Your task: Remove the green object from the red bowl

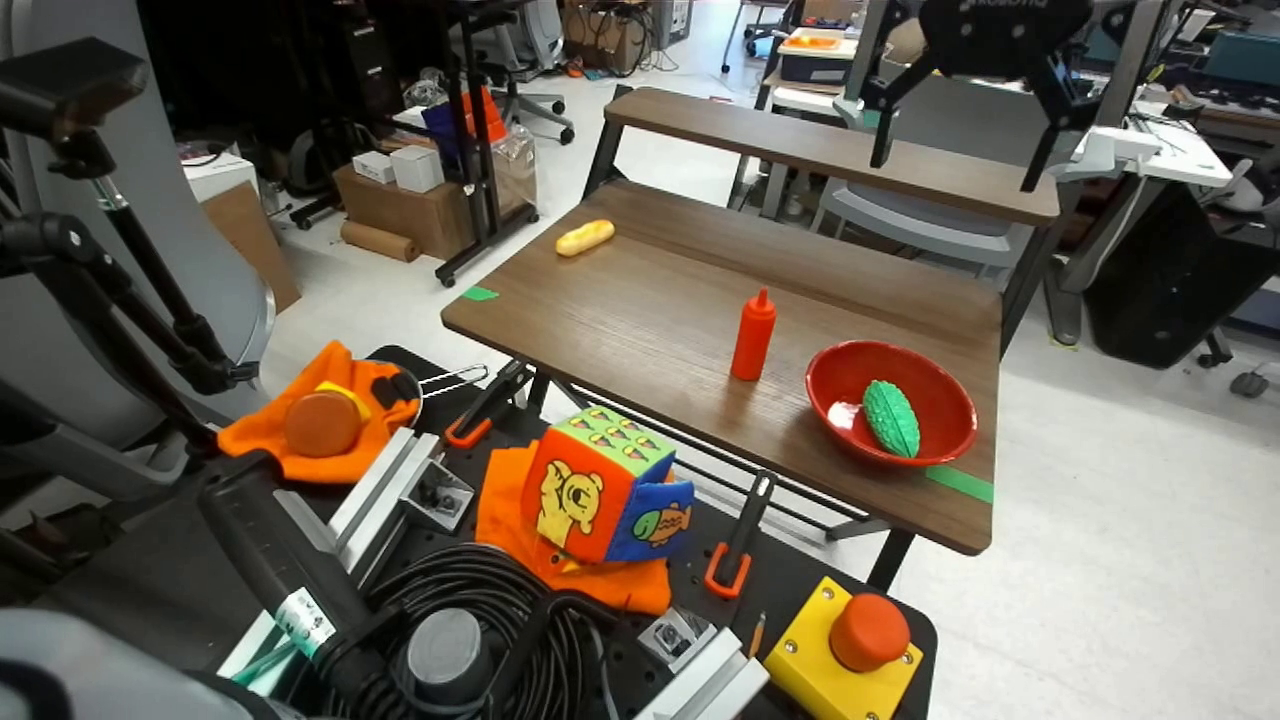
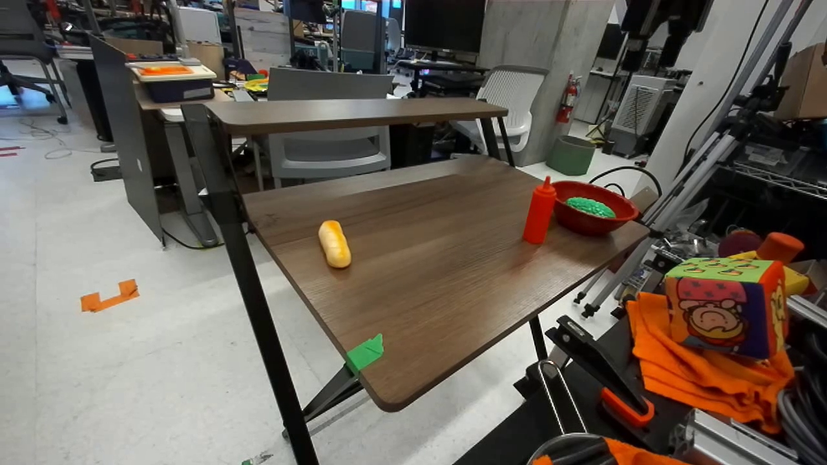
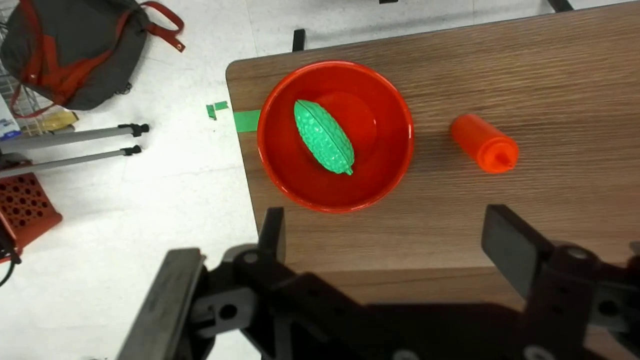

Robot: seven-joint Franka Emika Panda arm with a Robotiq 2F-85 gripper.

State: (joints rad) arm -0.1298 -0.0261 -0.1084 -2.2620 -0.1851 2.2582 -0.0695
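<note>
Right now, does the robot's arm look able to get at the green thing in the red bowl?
Probably yes: the gripper hangs open and empty, and the green object lies uncovered in the red bowl, so a descent from above looks clear. The red bottle stands apart from the bowl.

The gripper (image 1: 954,178) hung with its fingers (image 1: 1041,158) spread wide and pointing down in an exterior view, its upper part cut off at the top edge. In the wrist view, the fingers stood well apart, facing each other.
</note>
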